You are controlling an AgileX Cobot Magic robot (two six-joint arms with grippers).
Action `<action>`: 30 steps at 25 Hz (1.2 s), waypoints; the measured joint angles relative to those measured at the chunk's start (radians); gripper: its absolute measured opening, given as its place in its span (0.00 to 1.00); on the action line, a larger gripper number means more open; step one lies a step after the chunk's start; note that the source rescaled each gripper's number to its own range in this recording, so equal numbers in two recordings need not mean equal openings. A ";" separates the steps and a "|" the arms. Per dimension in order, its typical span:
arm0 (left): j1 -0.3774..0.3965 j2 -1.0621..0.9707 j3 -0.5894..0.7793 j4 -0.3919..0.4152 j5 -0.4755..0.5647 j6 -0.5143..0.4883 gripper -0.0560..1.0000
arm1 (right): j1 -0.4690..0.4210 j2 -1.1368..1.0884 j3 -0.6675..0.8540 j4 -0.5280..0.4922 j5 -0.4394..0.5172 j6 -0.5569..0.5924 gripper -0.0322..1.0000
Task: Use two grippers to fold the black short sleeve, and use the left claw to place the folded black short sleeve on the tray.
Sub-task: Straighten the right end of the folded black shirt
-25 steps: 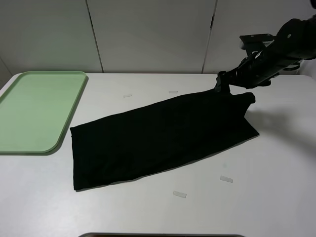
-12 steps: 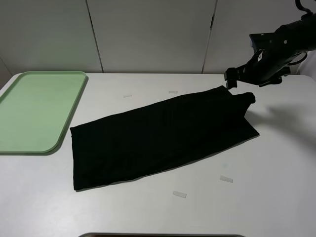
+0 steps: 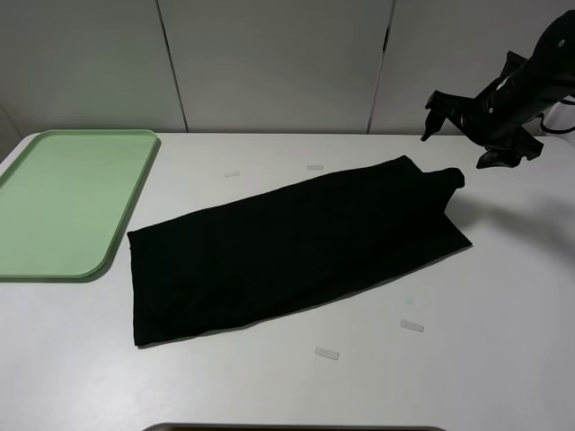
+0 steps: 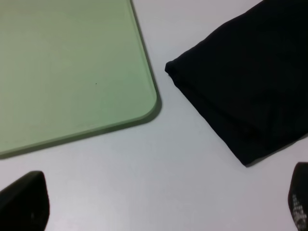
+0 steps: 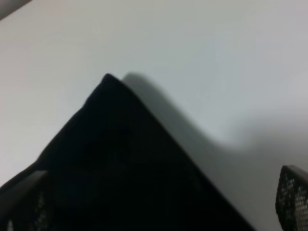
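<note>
The black short sleeve (image 3: 296, 247) lies flat on the white table as a long folded strip, running from front left to back right. The green tray (image 3: 63, 197) sits at the far left and holds nothing. My right gripper (image 3: 460, 132) hovers open and empty above the shirt's back right corner. In the right wrist view that corner (image 5: 120, 163) lies below my open right gripper (image 5: 156, 211). My left gripper (image 4: 161, 202) is open and empty over bare table, between the tray's corner (image 4: 139, 106) and the shirt's left end (image 4: 250, 86). It is out of the exterior view.
Small clear tape strips lie on the table (image 3: 233, 174), (image 3: 314, 167), (image 3: 411, 326), (image 3: 327, 354). A white panelled wall stands behind the table. A dark edge (image 3: 296, 428) shows at the table's front.
My right gripper has moved a little to the right, with its jaws still apart. The shirt has stayed in place.
</note>
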 joint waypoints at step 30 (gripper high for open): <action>0.000 0.000 0.000 0.003 0.000 0.000 1.00 | 0.034 -0.011 0.227 0.178 -0.285 -0.012 1.00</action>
